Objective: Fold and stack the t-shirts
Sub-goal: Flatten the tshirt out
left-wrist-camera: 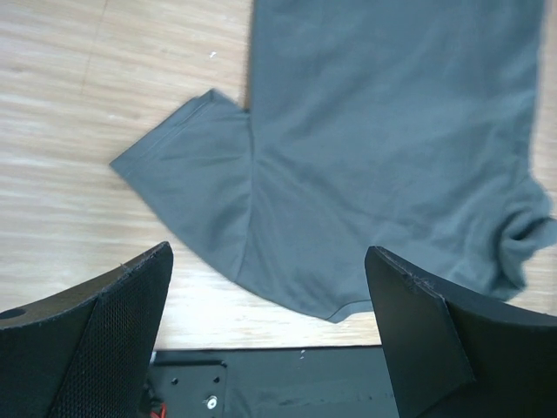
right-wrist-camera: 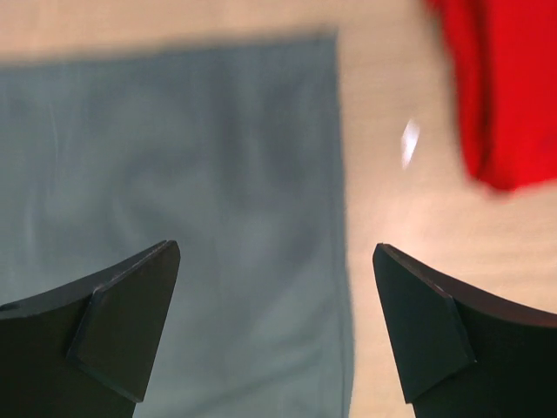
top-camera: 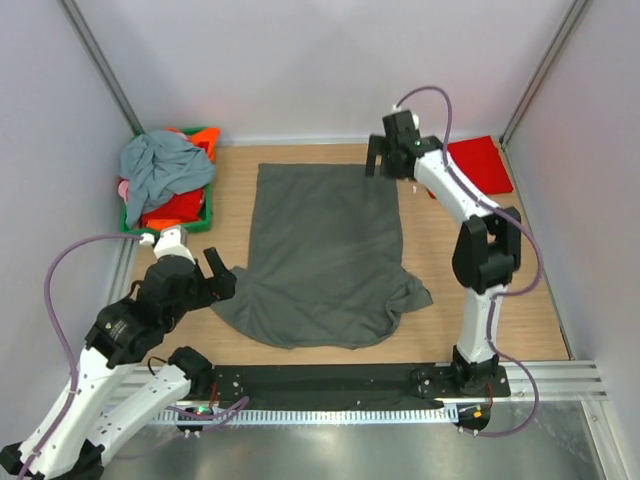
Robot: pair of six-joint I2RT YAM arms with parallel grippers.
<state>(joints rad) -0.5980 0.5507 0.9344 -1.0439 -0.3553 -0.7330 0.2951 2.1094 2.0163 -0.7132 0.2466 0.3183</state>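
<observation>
Left gripper point(top-camera: 219, 274) wide open at 8 o'clock, near the grey tee point(top-camera: 320, 245) sleeve. Tee's flat mid-table. Right gripper point(top-camera: 384, 163) open too, over its 1 o'clock corner. Imo fold's barely begun; next both gotta pinch edges.

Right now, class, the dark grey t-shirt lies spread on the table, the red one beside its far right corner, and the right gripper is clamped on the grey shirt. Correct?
One slip: the right gripper is open, empty, above the dark grey t-shirt, as the right wrist view shows. The red t-shirt does lie beside its far right corner.
</observation>
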